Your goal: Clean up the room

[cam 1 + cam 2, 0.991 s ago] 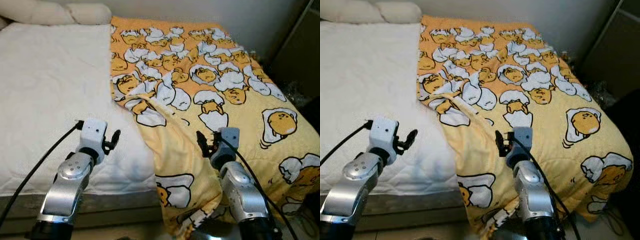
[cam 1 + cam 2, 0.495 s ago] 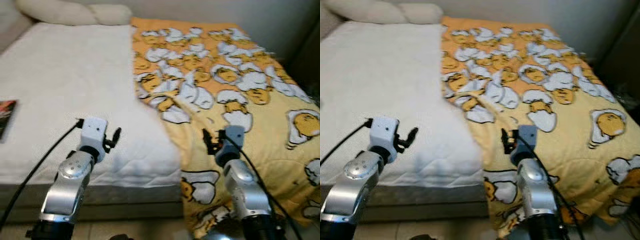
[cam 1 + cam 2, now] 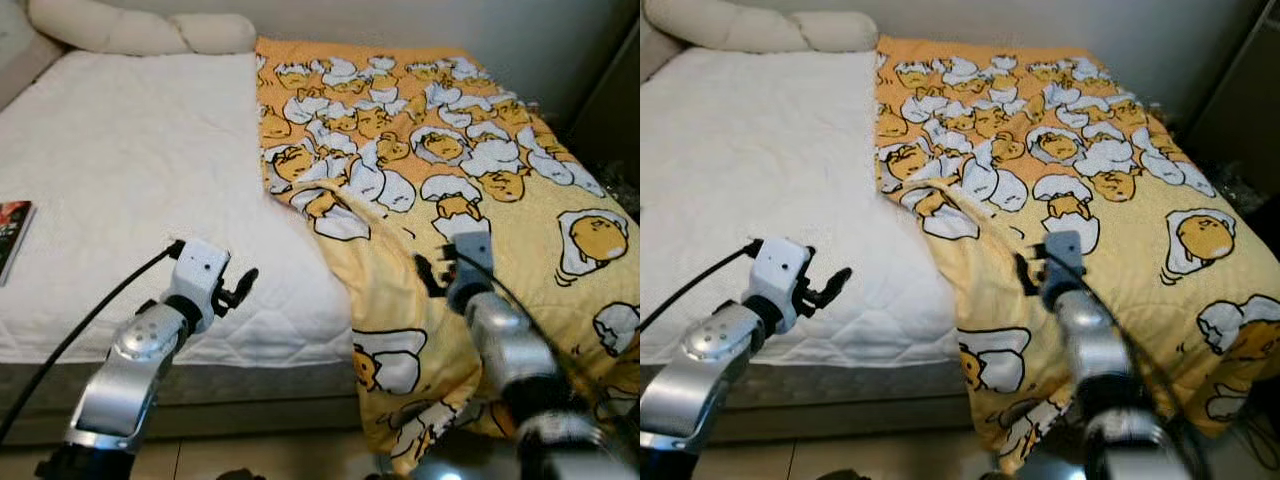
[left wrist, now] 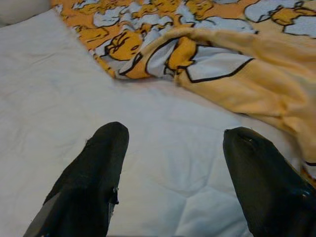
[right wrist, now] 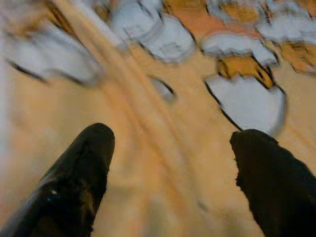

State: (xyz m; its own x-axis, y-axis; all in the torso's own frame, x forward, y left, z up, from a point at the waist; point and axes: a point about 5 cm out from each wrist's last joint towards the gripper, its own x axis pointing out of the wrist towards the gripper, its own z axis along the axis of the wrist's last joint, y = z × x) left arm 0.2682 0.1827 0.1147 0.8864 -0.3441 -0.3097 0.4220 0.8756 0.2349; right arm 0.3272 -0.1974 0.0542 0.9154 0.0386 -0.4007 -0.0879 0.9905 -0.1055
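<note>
Blanket [image 3: 480,170], one: yellow-orange fleece printed with egg cartoon figures, spread over the half of the bed from 12 to 4 o'clock in the head views, its near edge hanging over the foot of the mattress at 5 o'clock. One long fold [image 3: 350,195] runs along its inner border, lying on the bare sheet.

Hands, two, both nearest the camera. Left hand [image 3: 243,287], at 7 o'clock, hovers above the white sheet close to the mattress's near edge; its two black fingers [image 4: 94,173] are spread wide with nothing between them. Right hand [image 3: 428,275], at 5 o'clock, hovers over the blanket near its hanging edge; fingers [image 5: 79,177] likewise wide apart and empty.

Bed [image 3: 130,170], one: white quilted sheet exposed from 8 to 12 o'clock.

Book [image 3: 10,235], one: dark cover with red, flat on the sheet at 9 o'clock, cut by the frame edge in the left eye view. The right eye view, set further right, stops short of it.

Pillows [image 3: 140,30], two, cream, end to end at the head of the bed, 11 o'clock.

View differences: the left wrist view gives the blanket's folded border close up, resting on the sheet just beyond the fingertips. The right wrist view is motion-blurred; egg prints and a ridge of fabric can be made out, finer detail cannot.
</note>
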